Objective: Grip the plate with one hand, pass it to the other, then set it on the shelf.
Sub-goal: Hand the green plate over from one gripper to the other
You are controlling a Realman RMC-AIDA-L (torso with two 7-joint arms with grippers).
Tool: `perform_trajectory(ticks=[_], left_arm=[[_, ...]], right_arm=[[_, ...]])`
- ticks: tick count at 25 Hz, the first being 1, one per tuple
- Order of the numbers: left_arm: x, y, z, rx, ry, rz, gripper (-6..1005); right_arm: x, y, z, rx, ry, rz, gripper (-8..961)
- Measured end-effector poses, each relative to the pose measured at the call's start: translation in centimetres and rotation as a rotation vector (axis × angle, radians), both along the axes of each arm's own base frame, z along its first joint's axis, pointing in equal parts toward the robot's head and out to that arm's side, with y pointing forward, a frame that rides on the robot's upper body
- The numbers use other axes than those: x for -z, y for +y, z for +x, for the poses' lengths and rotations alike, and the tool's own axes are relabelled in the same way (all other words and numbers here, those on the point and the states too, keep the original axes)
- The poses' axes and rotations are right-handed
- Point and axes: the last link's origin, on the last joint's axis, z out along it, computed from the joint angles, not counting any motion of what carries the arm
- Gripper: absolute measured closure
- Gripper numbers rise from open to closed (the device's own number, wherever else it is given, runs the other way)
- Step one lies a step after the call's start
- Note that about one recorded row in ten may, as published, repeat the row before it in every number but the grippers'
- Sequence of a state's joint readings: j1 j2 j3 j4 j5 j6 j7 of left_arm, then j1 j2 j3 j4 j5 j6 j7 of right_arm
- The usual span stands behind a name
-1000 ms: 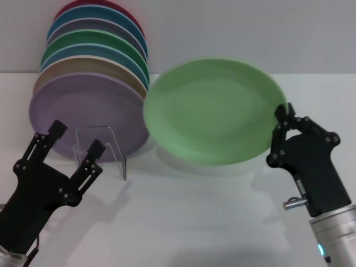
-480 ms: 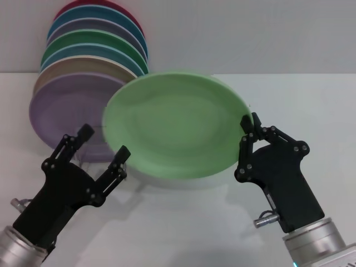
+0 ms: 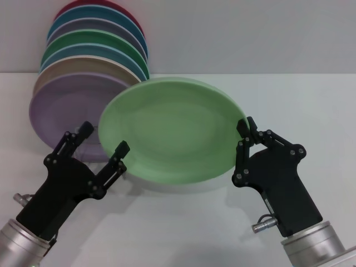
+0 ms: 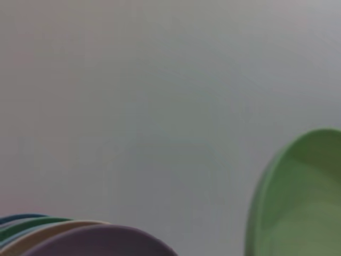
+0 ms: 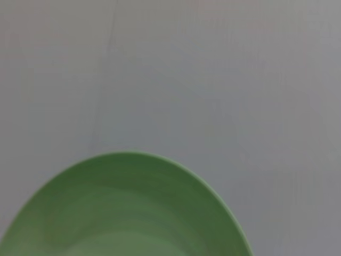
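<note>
The white table (image 3: 311,111) fills the head view. At its 11 o'clock a stack of upright plates (image 3: 94,61) leans in a row, crimson at the back and a lilac-purple plate (image 3: 61,111) in front. The mint-green plate (image 3: 169,130) hangs tilted at the centre, above the table, and hides most of whatever stands behind it; a rack can just be made out behind the left gripper's fingers. The right gripper (image 3: 243,129), at 4 o'clock, pinches the plate's rim at its 3 o'clock edge. The left gripper (image 3: 103,142), at 8 o'clock, has its fingers spread wide, one fingertip just beside the plate's rim at its 8 o'clock edge; whether it touches is unclear.
</note>
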State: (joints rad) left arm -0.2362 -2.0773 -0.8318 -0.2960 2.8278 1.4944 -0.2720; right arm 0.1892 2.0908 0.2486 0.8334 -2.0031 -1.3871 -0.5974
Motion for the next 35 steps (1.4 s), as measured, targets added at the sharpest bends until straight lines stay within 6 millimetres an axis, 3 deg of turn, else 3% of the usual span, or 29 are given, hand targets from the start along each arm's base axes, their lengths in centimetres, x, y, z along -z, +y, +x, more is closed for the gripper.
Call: perform_trajectory(ticks=[19, 25, 35], left_arm=[[-0.30, 0.04, -0.29, -0.015, -0.005, 0.013, 204], [-0.24, 0.22, -0.16, -0.012, -0.004, 0.011, 402], [-0.16, 0.33, -0.24, -0.020, 0.001, 0.008, 472]], right_arm=[[0.06, -0.41, 0.15, -0.021, -0.017, -0.003, 935], [-0.04, -0.32, 0.07, -0.028, -0.016, 0.004, 935], [-0.05, -0.25, 0.09, -0.028, -0.017, 0.008, 934]])
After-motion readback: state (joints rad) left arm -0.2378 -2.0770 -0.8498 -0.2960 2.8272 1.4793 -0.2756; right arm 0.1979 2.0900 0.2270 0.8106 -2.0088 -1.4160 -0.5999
